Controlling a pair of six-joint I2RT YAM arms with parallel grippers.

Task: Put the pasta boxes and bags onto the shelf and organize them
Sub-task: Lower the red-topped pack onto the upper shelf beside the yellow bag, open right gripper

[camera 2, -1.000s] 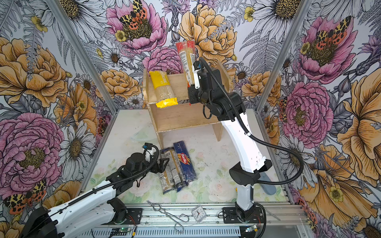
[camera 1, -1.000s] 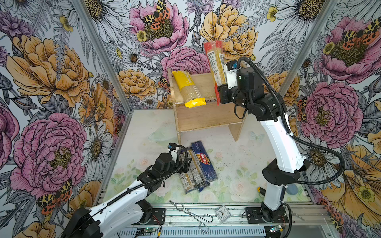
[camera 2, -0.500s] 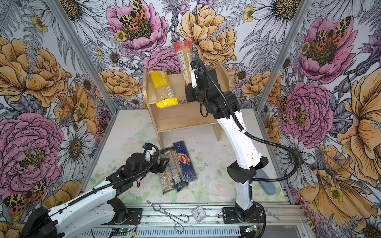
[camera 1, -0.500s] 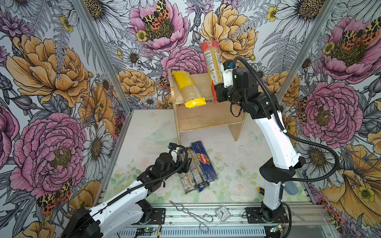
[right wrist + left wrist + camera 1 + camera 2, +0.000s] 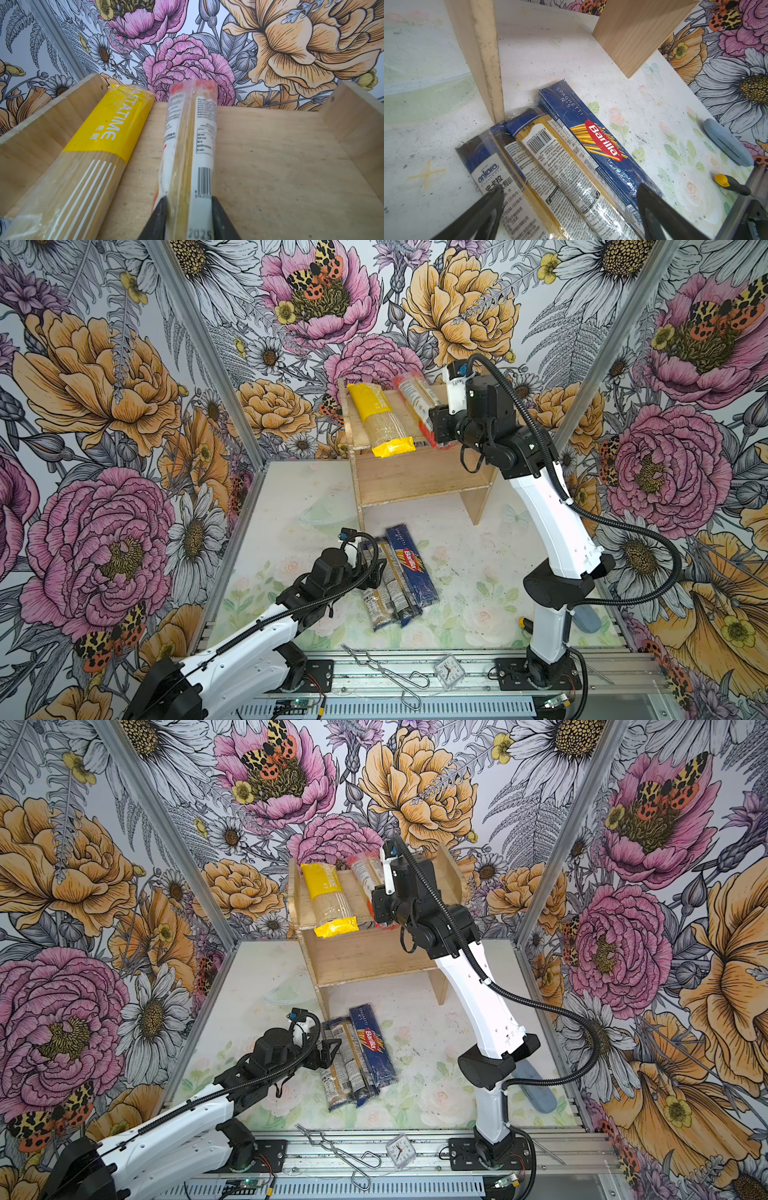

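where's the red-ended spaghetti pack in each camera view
In a top view: red-ended pack on the shelf, top tier.
In a top view: red-ended pack, same tier.
Left wrist: not in it.
Right wrist: red-ended pack, in the right tool.
Shared landmark: yellow pack alongside it.

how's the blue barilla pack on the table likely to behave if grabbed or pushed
The Barilla pack looks flat-sided, so it probably slides rather than rolls. Its glossy, wrinkled film may be slippery to grip. Long and narrow, it would likely tilt if gripped near one end; pushed sideways it would shove the slim clear pack touching it.
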